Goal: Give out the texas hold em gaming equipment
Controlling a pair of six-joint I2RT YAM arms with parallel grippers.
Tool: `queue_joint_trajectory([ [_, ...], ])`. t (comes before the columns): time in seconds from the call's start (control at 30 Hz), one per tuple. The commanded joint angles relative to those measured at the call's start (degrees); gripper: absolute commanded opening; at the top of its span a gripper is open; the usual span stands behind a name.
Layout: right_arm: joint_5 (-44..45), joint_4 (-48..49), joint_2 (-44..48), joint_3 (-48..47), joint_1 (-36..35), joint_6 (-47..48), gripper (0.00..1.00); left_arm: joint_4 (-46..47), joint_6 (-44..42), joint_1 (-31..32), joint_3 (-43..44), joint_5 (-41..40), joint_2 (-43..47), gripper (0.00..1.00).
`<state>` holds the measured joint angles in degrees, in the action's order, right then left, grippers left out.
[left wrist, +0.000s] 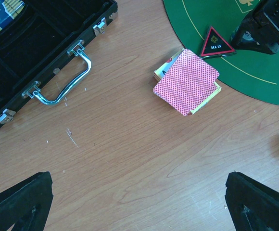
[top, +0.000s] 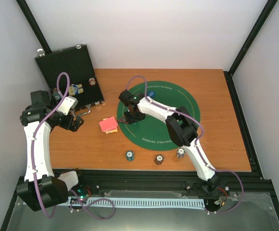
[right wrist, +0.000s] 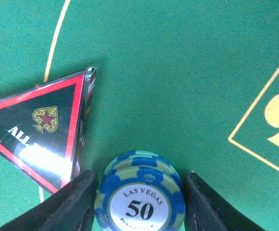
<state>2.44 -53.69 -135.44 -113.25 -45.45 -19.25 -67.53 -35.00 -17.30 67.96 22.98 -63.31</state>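
Observation:
A stack of blue striped-edge "50" poker chips rests on the green felt mat between the fingers of my right gripper. The left finger is against the stack and a thin gap shows at the right finger, so the gripper is open. The black red-edged triangle marker lies just left of it, also seen as the triangle marker. The red-backed playing cards lie in a loose pile on the wood beside the mat. My left gripper hovers wide open over bare table, near the cards.
The black hinged case stands open at the back left, its chrome handle toward me. Three small chip stacks sit along the near table edge. A small blue item lies on the mat.

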Motion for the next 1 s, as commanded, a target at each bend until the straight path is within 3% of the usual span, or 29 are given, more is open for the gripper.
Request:
queue_joint_trajectory([
  [0.0, 0.2, 0.5, 0.5, -0.1, 0.4, 0.3, 0.54, -1.1, -1.4, -0.1, 0.2, 0.9, 0.9, 1.00],
  [0.3, 1.2, -1.5, 5.0, -0.4, 0.4, 0.5, 0.64, -1.6, -1.3, -0.1, 0.5, 0.7, 1.2, 1.00],
  [0.47, 3.5, -1.1, 12.6, 4.6, -1.5, -0.9, 0.70, -1.8, -1.5, -0.1, 0.4, 0.2, 1.6, 1.00],
  [0.73, 7.5, 3.9, 28.4, 25.8, -15.1, -7.5, 0.74, -2.5, -1.8, -0.1, 0.5, 0.4, 2.2, 1.00],
  [0.97, 7.7, 7.1, 31.0, 34.7, -25.3, -13.2, 0.77, -3.2, -2.4, -0.1, 0.1, 0.5, 2.8, 1.00],
])
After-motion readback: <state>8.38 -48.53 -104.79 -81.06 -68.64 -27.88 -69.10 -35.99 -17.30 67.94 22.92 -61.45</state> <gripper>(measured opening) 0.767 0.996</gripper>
